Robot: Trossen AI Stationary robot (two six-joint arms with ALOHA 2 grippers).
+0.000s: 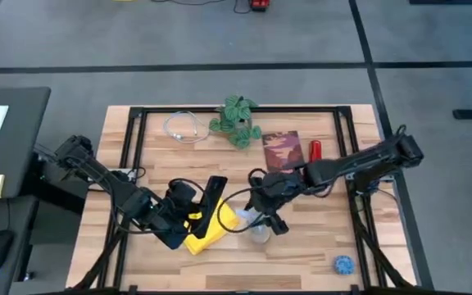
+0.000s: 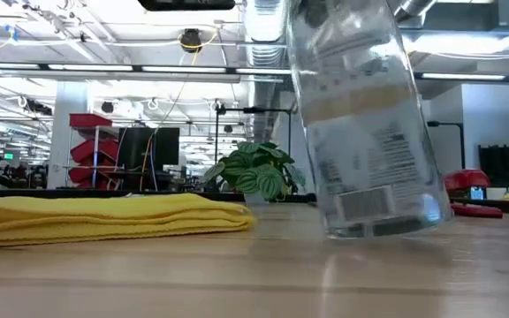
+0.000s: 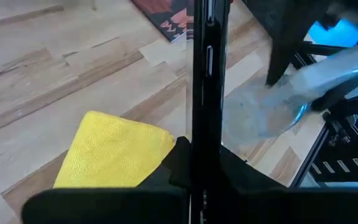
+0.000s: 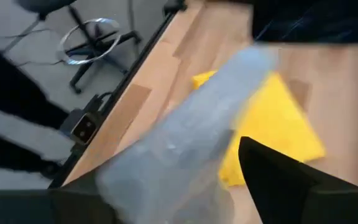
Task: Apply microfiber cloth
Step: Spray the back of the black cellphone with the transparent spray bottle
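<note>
**Phone and bottle held over the yellow cloth**

Wooden slats of the table (image 1: 301,254) fill the high view, framed by a black rail, with grey floor around. Toward 12 o'clock on the top lie a small green plant (image 1: 236,120), a coiled white cable (image 1: 183,127) beside it, a dark red patterned booklet (image 1: 283,150) and a small red object (image 1: 316,151). A blue ball (image 1: 344,265) sits alone toward 5 o'clock.

The microfiber cloth (image 1: 211,229) lies flat near the table's middle, slightly toward 7 o'clock, folded and bright yellow. The left gripper (image 1: 188,209) hangs at the cloth's 10 o'clock edge, its fingers clamped on the black phone (image 3: 205,93), which the left wrist view shows edge-on, standing above the cloth.

The right gripper (image 1: 262,215) comes in from 3 o'clock and grips a clear plastic bottle (image 2: 369,115) just beside the cloth's 3 o'clock edge. In the low view the bottle is tilted, its base close to the tabletop; whether it touches cannot be told.
</note>
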